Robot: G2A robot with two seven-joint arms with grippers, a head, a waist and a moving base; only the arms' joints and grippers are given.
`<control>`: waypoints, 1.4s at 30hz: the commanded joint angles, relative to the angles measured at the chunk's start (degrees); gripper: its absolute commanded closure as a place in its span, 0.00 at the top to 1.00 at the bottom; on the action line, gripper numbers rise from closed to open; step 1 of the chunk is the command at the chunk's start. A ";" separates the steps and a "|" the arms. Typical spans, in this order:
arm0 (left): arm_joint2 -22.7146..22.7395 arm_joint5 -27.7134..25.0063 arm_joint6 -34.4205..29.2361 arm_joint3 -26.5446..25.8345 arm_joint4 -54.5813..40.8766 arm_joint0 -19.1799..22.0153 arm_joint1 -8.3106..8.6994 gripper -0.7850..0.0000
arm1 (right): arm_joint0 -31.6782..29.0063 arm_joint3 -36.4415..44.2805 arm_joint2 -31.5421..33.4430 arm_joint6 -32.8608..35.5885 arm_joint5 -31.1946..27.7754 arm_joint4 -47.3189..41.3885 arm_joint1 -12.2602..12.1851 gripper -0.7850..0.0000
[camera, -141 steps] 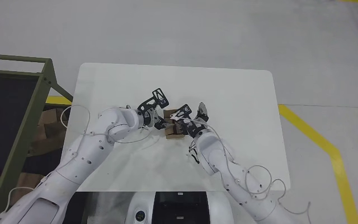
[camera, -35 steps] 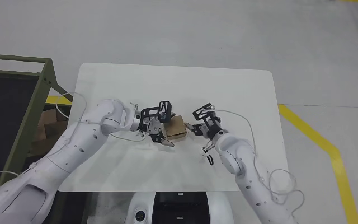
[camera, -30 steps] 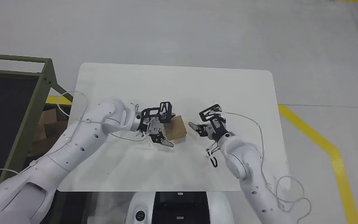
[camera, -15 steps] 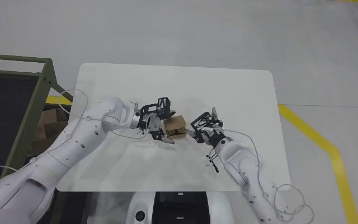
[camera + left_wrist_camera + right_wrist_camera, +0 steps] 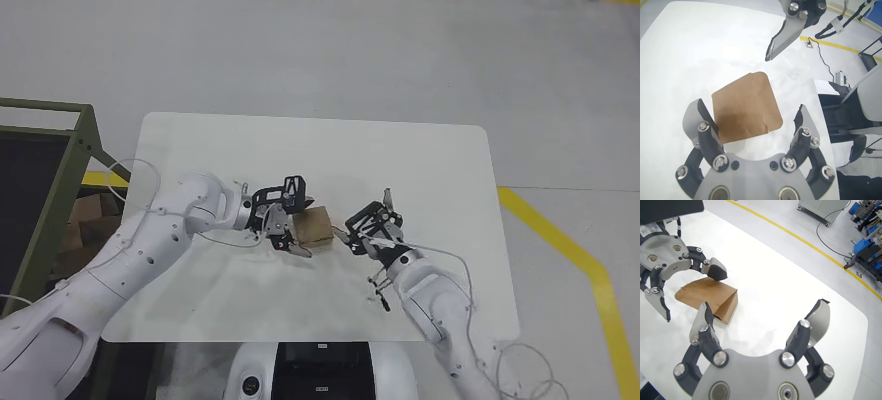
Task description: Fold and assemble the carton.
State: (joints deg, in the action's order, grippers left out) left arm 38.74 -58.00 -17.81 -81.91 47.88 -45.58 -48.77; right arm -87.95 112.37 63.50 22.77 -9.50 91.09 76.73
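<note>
**A:** Where are the arms?

**B:** Both reach in from the near edge of the tabletop (image 5: 420, 160) and meet around its middle. The right jaws are spread wide with nothing in them. They sit well above the surface, just right of the carton (image 5: 316, 227).

**A:** Do they touch it?

**B:** One fingertip (image 5: 706, 313) is at the carton's open end, but I cannot tell whether it makes contact.

**A:** And the left side?

**B:** The left jaws are released as well and come at the carton from its left. One dark pad (image 5: 716, 273) hovers above the edge of the upper panel. The other finger hangs off to the side, apart from the cardboard.

**A:** What shape is the carton in?

**B:** It is brown and partly folded. The top panel is flat with rounded corners, one side wall is standing, and the open end faces the right jaws. It lies on the tabletop between the two arms.

**A:** Anything farther out?

**B:** Past the tabletop's left edge there is a green metal frame (image 5: 60, 150) with cardboard pieces (image 5: 90, 215) beside it. A yellow line (image 5: 560, 240) runs along the grey floor on the right.
</note>
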 commanded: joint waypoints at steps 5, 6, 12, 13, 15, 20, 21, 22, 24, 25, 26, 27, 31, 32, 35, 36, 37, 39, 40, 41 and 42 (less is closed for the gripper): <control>0.11 0.00 0.12 -0.16 0.60 -0.24 -0.20 1.00 | 2.85 -1.93 -2.63 4.35 -1.50 2.19 0.24 1.00; 0.12 0.00 0.12 -0.18 0.62 -0.25 -0.23 1.00 | 3.30 -2.30 -3.01 4.59 -1.83 2.43 0.27 1.00; 0.25 0.00 0.21 -0.26 0.64 -0.34 -0.35 1.00 | 4.82 -3.59 -4.64 6.72 -2.18 4.79 0.41 1.00; 0.22 0.00 0.17 -0.26 0.58 -0.34 -0.37 1.00 | 4.94 -3.66 -4.80 7.13 -1.89 5.08 0.44 1.00; 0.22 0.00 0.14 -0.18 0.41 -0.31 -0.42 1.00 | 5.24 -3.91 -5.05 7.56 -1.75 4.97 0.51 1.00; 0.56 0.00 0.92 0.24 -0.40 -0.38 -0.55 1.00 | 6.28 -5.00 -5.06 8.82 -1.77 3.84 0.66 1.00; 0.83 0.02 1.35 0.43 -0.74 -0.47 -0.57 1.00 | 6.41 -5.14 -5.09 8.93 -1.81 3.67 0.68 1.00; 1.13 0.15 1.74 0.59 -1.04 -0.58 -0.58 1.00 | 6.51 -5.23 -5.11 8.96 -1.75 3.55 0.70 1.00; 1.84 0.82 2.61 1.07 -1.88 -0.88 -0.59 1.00 | 6.64 -5.41 -5.17 9.03 -1.73 3.40 0.73 1.00; 2.27 1.66 2.99 1.51 -2.65 -1.06 -0.59 1.00 | 6.68 -5.45 -5.18 9.04 -1.73 3.36 0.73 1.00; 2.64 2.67 3.17 1.84 -3.41 -1.24 -0.61 1.00 | 6.70 -5.48 -5.19 9.05 -1.72 3.35 0.73 1.00; 2.86 3.41 2.97 2.04 -3.96 -1.38 -0.64 1.00 | 6.69 -5.49 -5.19 9.04 -1.72 3.36 0.73 1.00; 3.07 5.39 0.53 2.83 -5.63 -1.27 -0.88 1.00 | 6.34 -4.98 -5.19 8.59 -1.84 3.93 0.65 1.00; 3.06 6.29 0.01 2.83 -5.63 -1.26 -0.98 1.00 | 6.15 -4.77 -5.16 8.36 -1.86 4.12 0.61 1.00; 2.83 9.45 -1.42 2.75 -4.51 -1.28 -1.37 1.00 | 5.50 -4.14 -4.97 7.70 -2.01 4.68 0.47 1.00; 2.75 10.64 -1.63 2.63 -4.00 -1.35 -1.51 1.00 | 5.33 -4.00 -4.89 7.57 -2.05 4.80 0.44 1.00; 2.67 11.47 -1.71 2.51 -3.64 -1.46 -1.65 1.00 | 5.19 -3.86 -4.84 7.44 -2.06 4.95 0.40 1.00; 2.64 13.14 -1.82 2.46 -2.57 -1.60 -1.89 1.00 | 4.95 -3.61 -4.80 7.22 -2.23 5.22 0.34 1.00; 2.57 13.68 -1.72 2.29 -2.23 -1.75 -2.02 1.00 | 4.87 -3.49 -4.80 7.12 -2.33 5.51 0.31 1.00; 2.49 13.41 -1.65 2.33 -2.44 -1.89 -2.13 1.00 | 4.77 -3.37 -4.84 7.03 -2.44 5.83 0.27 1.00; 2.64 13.05 -1.63 2.63 -2.80 -1.79 -2.20 1.00 | 4.70 -3.17 -4.93 6.91 -2.76 6.31 0.23 1.00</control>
State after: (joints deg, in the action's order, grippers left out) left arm 41.28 -44.45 -19.52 -79.56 45.54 -47.39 -50.88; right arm -83.16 109.00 58.67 29.81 -11.94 96.87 77.00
